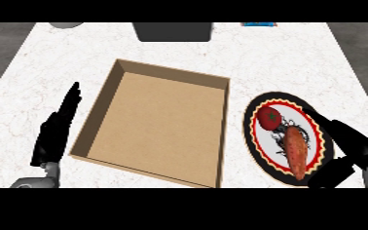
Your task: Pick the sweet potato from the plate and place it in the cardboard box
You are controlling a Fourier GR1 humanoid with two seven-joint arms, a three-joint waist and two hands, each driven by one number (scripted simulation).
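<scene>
The right hand (343,152) brackets the plate (260,152), fingers spread and holding nothing, positioned to grasp the sweet potato (295,151). The left hand (56,129) rests open beside the cardboard box (155,122).

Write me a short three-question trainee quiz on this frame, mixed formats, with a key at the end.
1. True or false: the sweet potato is already inside the cardboard box.
2. What lies on the plate beside the sweet potato? A) a lemon B) a red tomato C) a spoon
3. Fill in: the left hand stands with straight fingers just to the ____ of the box.

Key
1. False: it lies on the plate, and the box holds nothing.
2. B: the tomato sits at the plate's far end.
3. Left. The right hand is at the plate's right rim, next to the sweet potato.
</scene>
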